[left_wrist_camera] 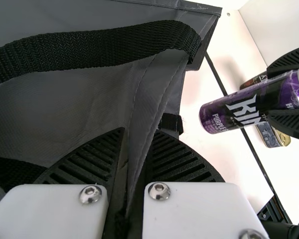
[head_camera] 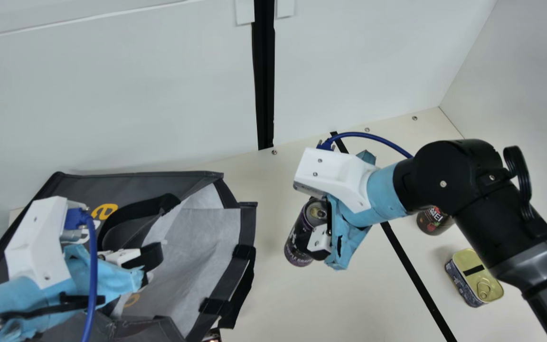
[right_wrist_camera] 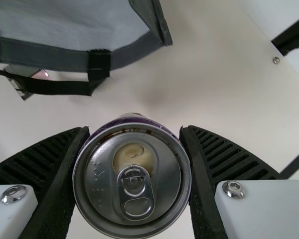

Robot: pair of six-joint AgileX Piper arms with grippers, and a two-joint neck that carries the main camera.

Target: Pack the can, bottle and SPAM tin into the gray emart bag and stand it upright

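Note:
My right gripper (head_camera: pixel 323 237) holds the purple can (head_camera: pixel 298 242) to the right of the bag's open mouth. In the right wrist view my right gripper (right_wrist_camera: pixel 132 169) has its fingers on both sides of the can (right_wrist_camera: pixel 134 174), lid facing the camera. The gray bag (head_camera: pixel 197 251) lies on its side, mouth toward the right. My left gripper (head_camera: pixel 147 266) is at the bag's edge; in the left wrist view my left gripper (left_wrist_camera: pixel 137 149) pinches a fold of the bag (left_wrist_camera: pixel 154 94). The bottle (head_camera: pixel 432 221) is partly behind the right arm. The SPAM tin (head_camera: pixel 474 278) sits at the right.
Black strips (head_camera: pixel 418 280) run across the cream table (head_camera: pixel 349 304). White walls (head_camera: pixel 112 95) rise behind and at the right. A small dark item (head_camera: pixel 212 335) lies by the bag's lower edge. A black strap (left_wrist_camera: pixel 89 50) loops over the bag near the left fingers.

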